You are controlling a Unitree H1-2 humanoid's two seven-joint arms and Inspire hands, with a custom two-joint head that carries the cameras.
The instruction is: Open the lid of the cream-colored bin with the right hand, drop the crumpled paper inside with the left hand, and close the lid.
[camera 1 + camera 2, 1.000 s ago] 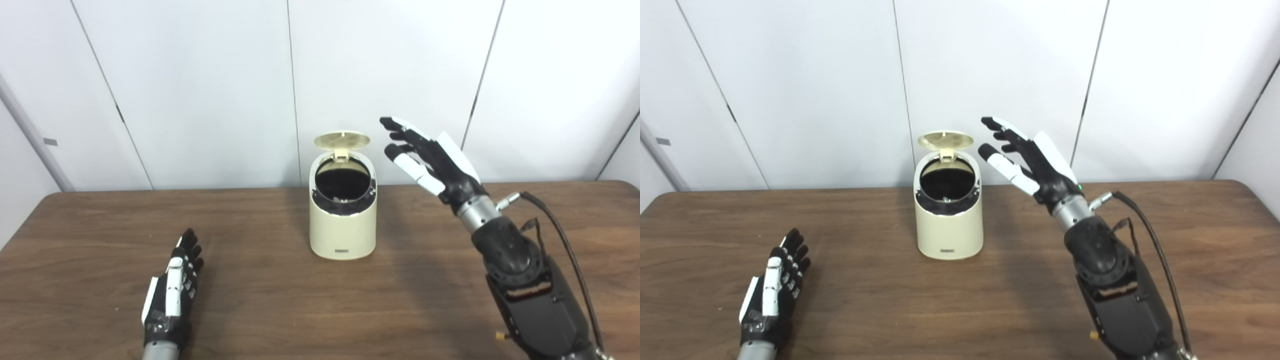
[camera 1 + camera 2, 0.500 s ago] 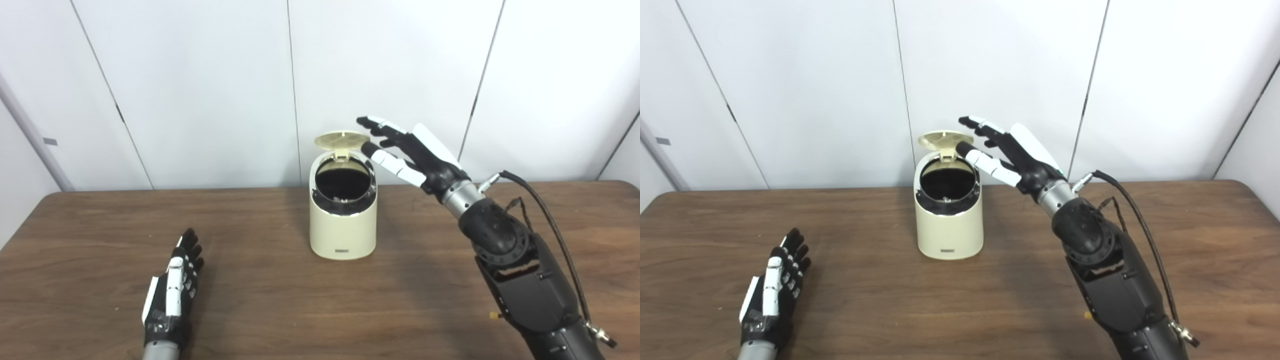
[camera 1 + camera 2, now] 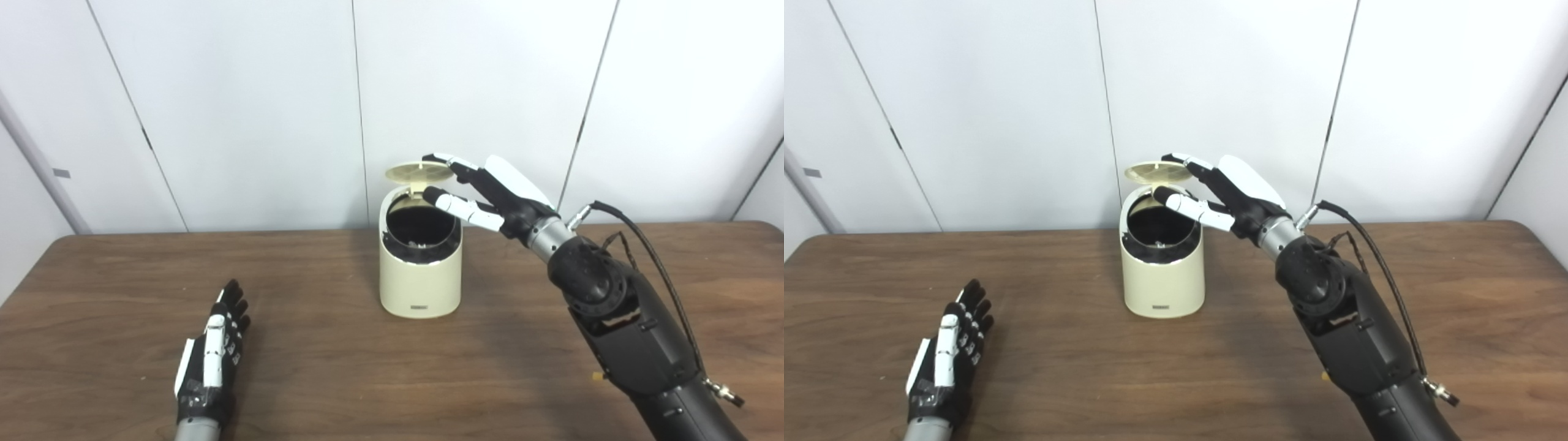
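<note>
The cream-colored bin (image 3: 419,282) stands at mid-table with its round lid (image 3: 416,172) tipped up at the back, showing a dark inside. My right hand (image 3: 484,193) is open, reaching in from the right; its fingers (image 3: 450,163) lie at the lid's right edge and the thumb hangs over the bin's mouth. My left hand (image 3: 211,361) is held upright and open above the table at the lower left, holding nothing. No crumpled paper shows on the table; something pale glints low inside the bin, too small to tell.
The brown wooden table (image 3: 343,380) spans the view, its far edge meeting white wall panels (image 3: 245,110) just behind the bin. A black cable (image 3: 649,251) loops off my right forearm.
My right hand has moved left and slightly down, from the right of the bin to the raised lid's edge. The left hand and the bin have not moved.
</note>
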